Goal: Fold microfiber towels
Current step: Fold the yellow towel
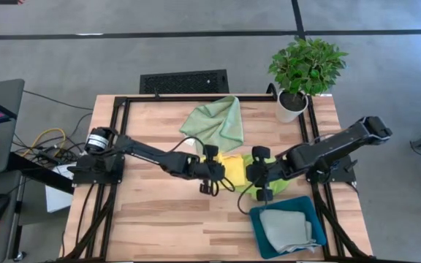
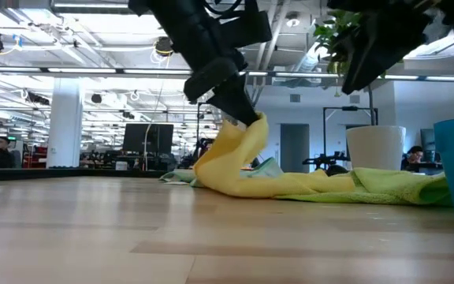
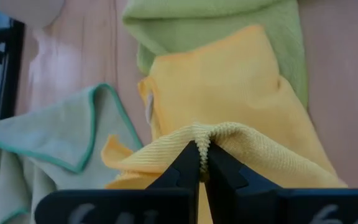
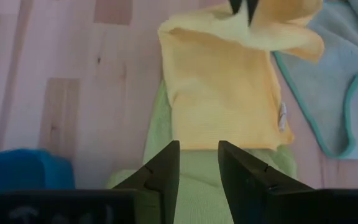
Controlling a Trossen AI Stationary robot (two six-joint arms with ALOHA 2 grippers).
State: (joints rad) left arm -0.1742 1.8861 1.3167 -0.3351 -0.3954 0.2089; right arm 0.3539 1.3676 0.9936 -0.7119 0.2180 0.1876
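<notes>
Left tool (image 3: 201, 163) clenched on a pinched ridge of the yellow towel (image 3: 229, 93). The fold of cloth bunches up between its two fingertips, clear in the left wrist view. In the low view that same tool (image 2: 247, 114) holds the yellow towel's (image 2: 235, 158) edge lifted off the table (image 2: 132, 237); the rest of the cloth drapes down and trails flat toward the white pot.

Right tool (image 4: 197, 165) released: fingers parted with a visible gap, nothing between them, hovering over the near edge of the yellow towel (image 4: 222, 87) and the lime green towel (image 4: 210, 168) under it. In the high view it sits just right of the yellow towel, facing the left tool (image 1: 212, 169) across it.

Yellow towel (image 1: 232, 166) is at table centre, between the two tools, lying on top of the lime green towel (image 1: 280, 186), which sticks out beyond it on the right side.

Sage green towel (image 1: 216, 123), with a darker teal hem, lies crumpled at the back of the table, touching the yellow one.

Grey-blue towel (image 1: 287, 228) sits folded inside the teal tray (image 1: 258, 237) at the front right corner of the table.

Potted plant (image 1: 305, 69) in a white pot at the back right corner.
</notes>
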